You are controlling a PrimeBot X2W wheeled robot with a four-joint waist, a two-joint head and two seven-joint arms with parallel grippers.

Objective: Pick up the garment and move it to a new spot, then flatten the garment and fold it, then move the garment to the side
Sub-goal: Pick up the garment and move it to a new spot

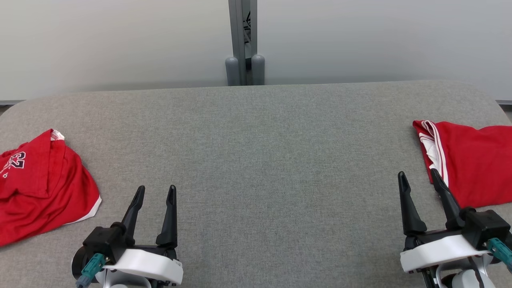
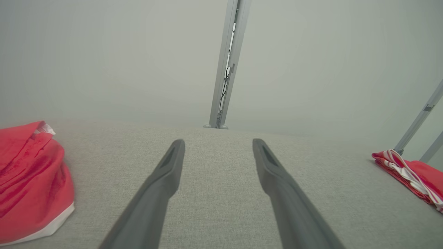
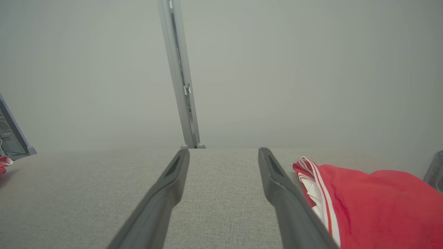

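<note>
A folded red garment (image 1: 472, 160) with white stripes lies at the table's right edge, also in the right wrist view (image 3: 373, 204) and far right in the left wrist view (image 2: 412, 176). A second red garment (image 1: 40, 184) with a white number and white hem lies loosely at the left edge (image 2: 31, 186). My left gripper (image 1: 156, 192) stands open near the front left, empty (image 2: 218, 145). My right gripper (image 1: 418, 178) is open at the front right (image 3: 225, 155), its outer finger beside the striped garment's edge, holding nothing.
The grey fabric-covered table (image 1: 256, 160) spreads between the two garments. Behind it stands a pale wall with a grey vertical post (image 1: 244, 44) at centre back. The table's far corners are rounded.
</note>
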